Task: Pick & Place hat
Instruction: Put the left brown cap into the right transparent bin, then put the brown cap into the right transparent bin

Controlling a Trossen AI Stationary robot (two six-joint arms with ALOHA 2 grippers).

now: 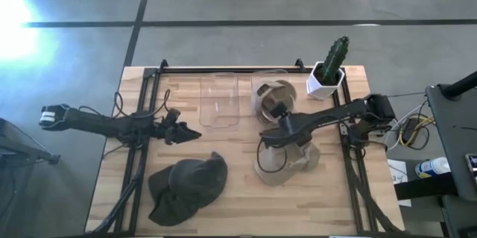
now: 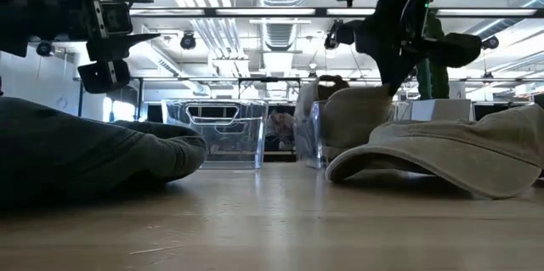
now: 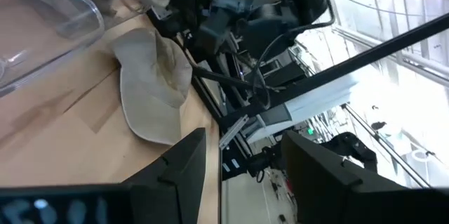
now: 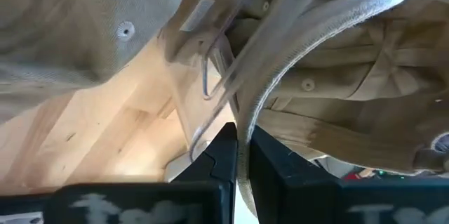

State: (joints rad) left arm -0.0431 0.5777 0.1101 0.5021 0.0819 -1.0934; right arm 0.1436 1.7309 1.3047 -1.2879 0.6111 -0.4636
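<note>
Two clear bins (image 1: 219, 100) behind tan cap (image 1: 287, 163).

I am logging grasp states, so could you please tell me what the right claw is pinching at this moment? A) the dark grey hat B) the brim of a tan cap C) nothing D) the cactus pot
B: in the right wrist view the right claw is closed on the tan cap brim's thin edge.

Left tool (image 1: 195, 134) hovering with fingers apart, right tool (image 1: 262, 135) lowered, fingers pinched nearly together
</note>
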